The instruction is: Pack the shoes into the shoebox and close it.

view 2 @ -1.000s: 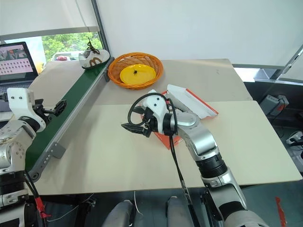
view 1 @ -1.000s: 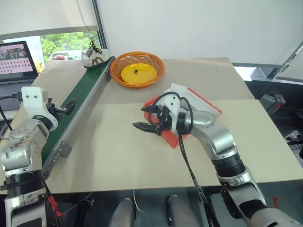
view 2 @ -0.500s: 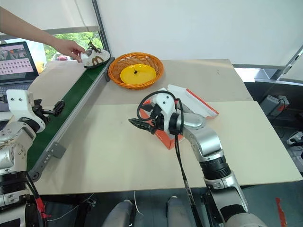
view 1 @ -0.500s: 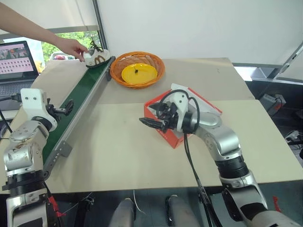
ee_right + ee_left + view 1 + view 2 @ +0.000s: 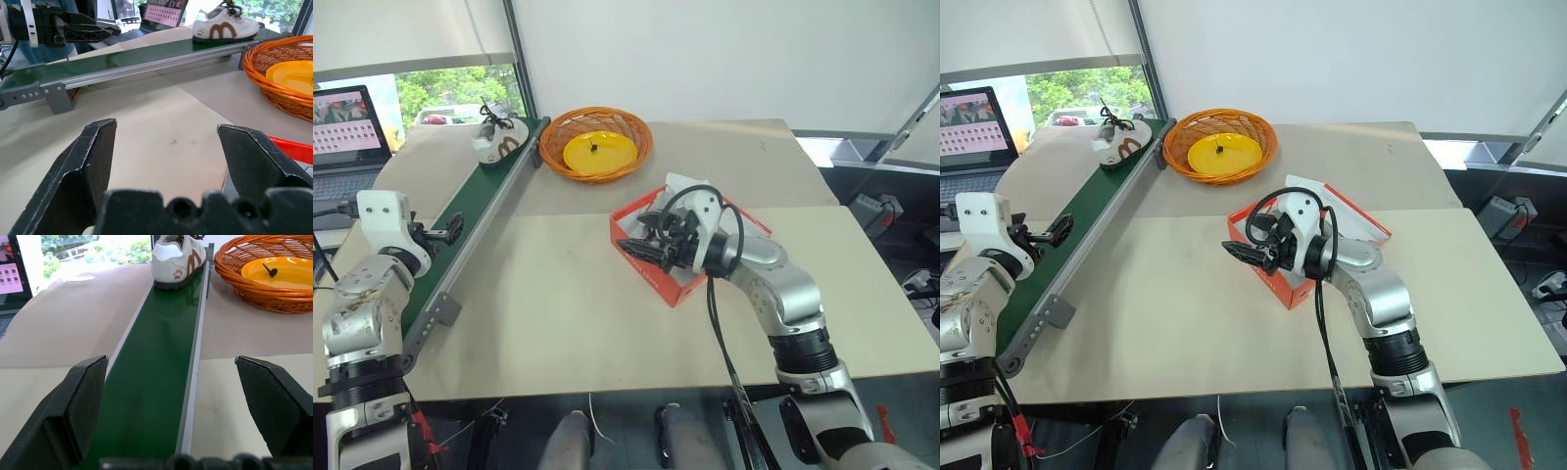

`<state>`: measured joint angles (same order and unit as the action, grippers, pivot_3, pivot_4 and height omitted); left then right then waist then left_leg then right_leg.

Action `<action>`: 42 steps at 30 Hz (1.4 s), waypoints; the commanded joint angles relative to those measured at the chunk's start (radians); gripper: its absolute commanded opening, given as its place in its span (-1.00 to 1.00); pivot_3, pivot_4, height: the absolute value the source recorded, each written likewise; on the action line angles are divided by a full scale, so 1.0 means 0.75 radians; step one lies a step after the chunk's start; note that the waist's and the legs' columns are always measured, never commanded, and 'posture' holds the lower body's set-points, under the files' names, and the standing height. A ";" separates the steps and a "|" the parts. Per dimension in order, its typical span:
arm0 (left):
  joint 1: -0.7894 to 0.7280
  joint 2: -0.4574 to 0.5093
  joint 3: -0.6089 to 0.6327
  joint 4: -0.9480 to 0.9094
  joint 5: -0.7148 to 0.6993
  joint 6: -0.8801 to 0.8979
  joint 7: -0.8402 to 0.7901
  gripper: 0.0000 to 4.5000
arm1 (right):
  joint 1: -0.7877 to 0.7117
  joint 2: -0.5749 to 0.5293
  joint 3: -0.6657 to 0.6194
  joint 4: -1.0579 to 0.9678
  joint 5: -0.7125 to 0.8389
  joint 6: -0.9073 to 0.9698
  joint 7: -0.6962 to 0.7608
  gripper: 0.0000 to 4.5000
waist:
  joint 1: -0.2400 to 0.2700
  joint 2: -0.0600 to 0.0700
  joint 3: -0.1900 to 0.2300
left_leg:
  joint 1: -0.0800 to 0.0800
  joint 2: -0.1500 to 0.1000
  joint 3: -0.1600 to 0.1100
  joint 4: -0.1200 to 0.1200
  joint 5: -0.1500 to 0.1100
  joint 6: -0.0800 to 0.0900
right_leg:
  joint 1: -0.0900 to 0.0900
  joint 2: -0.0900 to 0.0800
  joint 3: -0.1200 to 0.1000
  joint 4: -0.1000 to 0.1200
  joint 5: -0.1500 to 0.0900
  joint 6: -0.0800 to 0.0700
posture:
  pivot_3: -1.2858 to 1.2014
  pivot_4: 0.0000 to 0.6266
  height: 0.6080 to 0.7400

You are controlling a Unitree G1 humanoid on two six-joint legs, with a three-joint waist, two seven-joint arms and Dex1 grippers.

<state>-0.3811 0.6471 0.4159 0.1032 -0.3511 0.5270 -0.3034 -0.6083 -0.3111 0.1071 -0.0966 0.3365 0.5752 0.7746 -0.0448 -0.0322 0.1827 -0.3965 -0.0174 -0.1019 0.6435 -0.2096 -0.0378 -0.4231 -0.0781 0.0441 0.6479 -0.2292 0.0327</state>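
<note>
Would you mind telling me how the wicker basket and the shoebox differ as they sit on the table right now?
The wicker basket is round and woven; the shoebox is rectangular cardboard with flat walls. The basket sits at the far side beside the green conveyor and holds a yellow plate; the shoebox lies nearer, open, with the right gripper over it. Both are orange-red and open-topped.

brown paw print on shoe (image 5: 175, 272), no legible text
</note>
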 commanded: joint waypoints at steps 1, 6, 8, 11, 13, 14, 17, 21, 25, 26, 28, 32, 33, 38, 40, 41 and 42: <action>-0.031 0.037 0.044 0.066 0.026 -0.074 0.001 1.00 | -0.025 -0.003 -0.015 -0.022 0.005 -0.033 -0.016 0.74 | -0.001 0.000 0.000 | 0.000 0.000 0.000 0.000 0.000 0.000 | 0.000 0.000 0.000 0.000 0.000 0.000 | 0.03 -0.52 1.00; -0.107 0.100 0.025 0.355 0.053 -0.266 -0.123 1.00 | -0.014 -0.015 -0.016 -0.039 0.009 -0.017 -0.028 0.74 | -0.001 0.000 0.000 | 0.000 0.000 0.000 0.000 0.000 0.000 | 0.000 0.000 0.000 0.000 0.000 0.000 | 0.03 -0.52 1.00; -0.157 0.117 0.006 0.499 0.057 -0.349 -0.202 1.00 | -0.006 -0.024 -0.015 -0.051 0.010 -0.009 -0.031 0.74 | 0.001 0.000 0.000 | 0.000 0.000 0.000 0.000 0.000 0.000 | 0.000 0.000 -0.001 0.000 0.000 0.000 | 0.03 -0.52 1.00; -0.236 0.143 -0.019 0.731 0.072 -0.482 -0.323 1.00 | 0.010 -0.043 -0.022 -0.080 0.018 0.008 -0.037 0.74 | 0.004 0.000 0.000 | 0.000 0.000 0.000 0.000 0.000 0.000 | 0.001 0.000 -0.001 0.000 0.000 0.000 | 0.03 -0.52 1.00; -0.283 0.158 -0.035 0.859 0.086 -0.552 -0.389 1.00 | 0.021 -0.055 -0.029 -0.099 0.023 0.019 -0.044 0.74 | 0.004 0.000 0.000 | 0.000 0.000 0.000 0.000 0.000 0.000 | 0.000 0.000 -0.001 0.000 0.000 0.000 | 0.03 -0.52 1.00; -0.304 0.164 -0.047 0.915 0.094 -0.583 -0.423 1.00 | 0.028 -0.061 -0.031 -0.110 0.026 0.024 -0.048 0.74 | 0.003 0.000 0.000 | 0.000 0.000 0.000 0.000 0.000 0.000 | 0.000 0.000 -0.002 0.000 0.000 0.000 | 0.03 -0.52 1.00; -0.370 0.177 -0.072 1.079 0.124 -0.662 -0.482 1.00 | 0.047 -0.072 -0.036 -0.142 0.029 0.042 -0.066 0.74 | 0.002 -0.001 0.000 | -0.001 0.000 0.000 0.000 0.000 0.000 | 0.000 0.000 -0.002 0.000 0.000 0.000 | 0.03 -0.52 1.00; -0.416 0.182 -0.085 1.208 0.139 -0.713 -0.530 1.00 | 0.070 -0.073 -0.041 -0.180 0.034 0.065 -0.095 0.74 | -0.003 -0.001 0.000 | 0.000 0.000 0.000 0.000 0.000 0.000 | 0.000 0.000 -0.002 0.000 0.000 0.000 | 0.03 -0.52 1.00; -0.430 0.204 -0.075 1.277 0.152 -0.760 -0.522 1.00 | 0.091 -0.079 -0.048 -0.210 0.038 0.082 -0.114 0.74 | -0.004 -0.001 0.000 | 0.000 0.000 0.000 0.000 0.000 0.000 | 0.000 0.000 -0.002 0.000 0.000 0.000 | 0.03 -0.52 1.00; -0.431 0.209 -0.072 1.289 0.155 -0.767 -0.519 1.00 | 0.093 -0.080 -0.048 -0.214 0.038 0.084 -0.116 0.74 | -0.004 -0.001 0.000 | -0.001 0.000 0.000 0.000 0.000 0.000 | 0.000 0.000 -0.002 0.000 0.000 0.000 | 0.03 -0.52 1.00; -0.430 0.227 -0.057 1.311 0.149 -0.777 -0.507 1.00 | 0.093 -0.083 -0.048 -0.212 0.036 0.084 -0.119 0.74 | -0.004 -0.001 0.000 | -0.001 0.000 0.000 0.000 0.000 0.000 | 0.000 0.000 -0.002 0.001 0.000 0.000 | 0.03 -0.52 1.00; -0.419 0.242 -0.051 1.327 0.143 -0.792 -0.500 1.00 | 0.082 -0.087 -0.047 -0.197 0.034 0.080 -0.119 0.74 | -0.001 -0.001 0.000 | 0.000 0.000 0.000 0.000 0.000 0.000 | 0.000 0.000 -0.002 0.001 0.000 0.000 | 0.03 -0.52 1.00; -0.416 0.241 -0.047 1.329 0.137 -0.790 -0.505 1.00 | 0.074 -0.087 -0.046 -0.188 0.032 0.077 -0.117 0.74 | -0.001 -0.001 0.000 | 0.000 0.000 0.000 0.000 0.000 0.000 | 0.000 0.000 -0.002 0.001 0.000 0.000 | 0.03 -0.52 1.00; -0.395 0.194 -0.045 1.290 0.101 -0.741 -0.599 0.88 | 0.043 -0.091 -0.033 -0.165 0.021 0.067 -0.108 0.74 | 0.007 -0.001 -0.001 | 0.000 0.000 -0.001 0.000 0.000 0.000 | 0.000 0.000 -0.003 0.001 0.000 0.000 | 0.03 -0.52 1.00; -0.380 0.174 -0.049 1.257 0.086 -0.713 -0.650 0.70 | 0.035 -0.094 -0.028 -0.162 0.017 0.065 -0.105 0.74 | 0.008 -0.001 -0.001 | 0.000 0.000 -0.001 0.001 0.000 0.000 | 0.001 0.000 -0.003 0.001 0.000 0.000 | 0.03 -0.52 1.00; -0.369 0.161 -0.053 1.232 0.077 -0.699 -0.670 0.48 | 0.031 -0.096 -0.027 -0.161 0.014 0.065 -0.105 0.74 | 0.008 -0.001 -0.001 | 0.000 0.000 -0.001 0.001 0.000 0.000 | 0.001 0.000 -0.003 0.001 0.000 0.000 | 0.03 -0.52 1.00; -0.361 0.149 -0.056 1.209 0.072 -0.688 -0.679 0.37 | 0.027 -0.096 -0.026 -0.159 0.013 0.065 -0.104 0.74 | 0.008 -0.001 -0.001 | 0.000 0.000 -0.001 0.001 0.000 0.000 | 0.001 0.000 -0.003 0.001 0.000 0.000 | 0.03 -0.52 1.00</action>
<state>-0.6536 0.7694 0.3770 1.0725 -0.2812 -0.0079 -0.7743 -0.5622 -0.3779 0.1019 -0.1998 0.3372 0.6412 0.6941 -0.0390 -0.0329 0.1823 -0.3966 -0.0176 -0.1028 0.6439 -0.2095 -0.0376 -0.4224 -0.0780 0.0417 0.6491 -0.2292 0.0328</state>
